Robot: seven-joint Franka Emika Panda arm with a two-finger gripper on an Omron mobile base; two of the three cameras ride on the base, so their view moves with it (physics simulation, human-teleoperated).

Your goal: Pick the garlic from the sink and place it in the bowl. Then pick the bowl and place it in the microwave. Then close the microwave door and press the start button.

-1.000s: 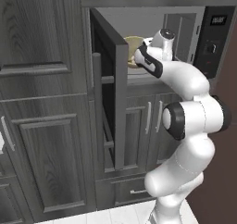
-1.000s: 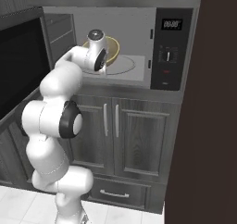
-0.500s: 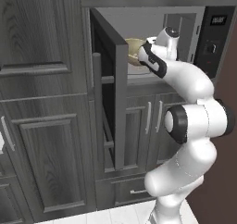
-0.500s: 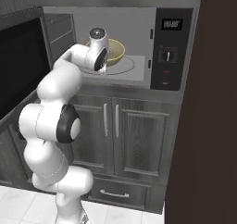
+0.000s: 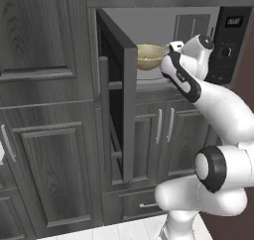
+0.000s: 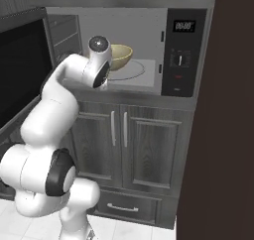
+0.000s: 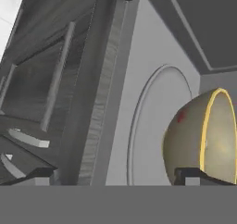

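Note:
The tan-yellow bowl (image 5: 150, 56) (image 6: 119, 55) stands on the round turntable (image 7: 150, 126) inside the open microwave (image 6: 149, 40). In the hand view the bowl (image 7: 194, 135) lies at the right, its reddish mark showing. My gripper (image 7: 118, 176) is open just in front of the bowl, its right fingertip (image 7: 194, 174) close against the bowl's outer wall and the left one far off. Nothing is between the fingers. The black microwave door (image 5: 116, 95) (image 6: 20, 70) stands swung wide to the left. The garlic is hidden and the sink is out of view.
The control panel (image 5: 227, 40) (image 6: 181, 50) with its small display is right of the cavity. Grey cabinet doors (image 6: 124, 145) and a drawer sit below the microwave, tall grey cabinets (image 5: 44, 110) to the left. A dark wall (image 6: 228, 135) closes off the right side.
The jaws have spread from a narrow grip on the bowl's rim to wide open, letting the bowl go on the turntable. The arm has clearly shifted.

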